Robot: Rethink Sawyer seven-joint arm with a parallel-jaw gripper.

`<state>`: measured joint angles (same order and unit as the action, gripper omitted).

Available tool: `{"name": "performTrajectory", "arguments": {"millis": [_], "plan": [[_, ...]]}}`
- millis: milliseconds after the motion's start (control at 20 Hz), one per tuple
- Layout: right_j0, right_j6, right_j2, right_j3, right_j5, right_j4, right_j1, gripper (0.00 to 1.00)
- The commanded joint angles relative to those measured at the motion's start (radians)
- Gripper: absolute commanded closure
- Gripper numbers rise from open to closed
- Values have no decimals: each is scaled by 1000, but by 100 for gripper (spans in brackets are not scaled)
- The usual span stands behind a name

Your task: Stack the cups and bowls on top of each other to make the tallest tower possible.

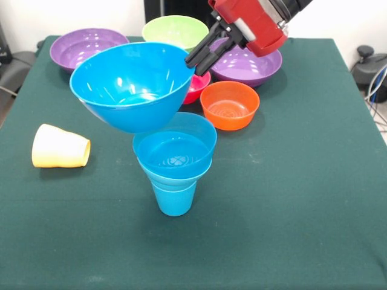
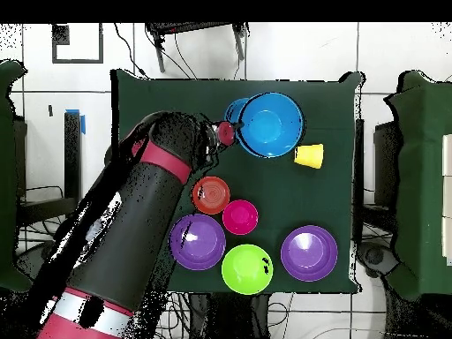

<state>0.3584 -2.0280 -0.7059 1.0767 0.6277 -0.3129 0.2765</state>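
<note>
My gripper (image 1: 195, 62) is shut on the rim of a large blue bowl (image 1: 132, 84), which hangs tilted in the air just above and left of the tower. The tower (image 1: 175, 158) is a sky-blue cup (image 1: 174, 198) standing upright with smaller blue bowls (image 1: 175, 148) nested in its mouth. A pale yellow cup (image 1: 60, 147) lies on its side at the left. In the overhead view the large blue bowl (image 2: 272, 124) covers most of the tower, with the gripper (image 2: 221, 132) at its left rim and the yellow cup (image 2: 309, 156) beside it.
Behind the tower sit an orange bowl (image 1: 230, 104), a pink-red bowl (image 1: 198, 87), two purple bowls (image 1: 84, 47) (image 1: 249, 65) and a lime green bowl (image 1: 175, 30). All rest on a green tablecloth (image 1: 290, 199).
</note>
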Motion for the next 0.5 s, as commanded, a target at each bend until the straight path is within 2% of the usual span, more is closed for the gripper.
{"name": "performTrajectory", "arguments": {"millis": [50, 500], "plan": [[9, -72, 133, -28, 109, 41, -64, 100], [14, -92, 120, -75, 126, 45, -95, 100]]}}
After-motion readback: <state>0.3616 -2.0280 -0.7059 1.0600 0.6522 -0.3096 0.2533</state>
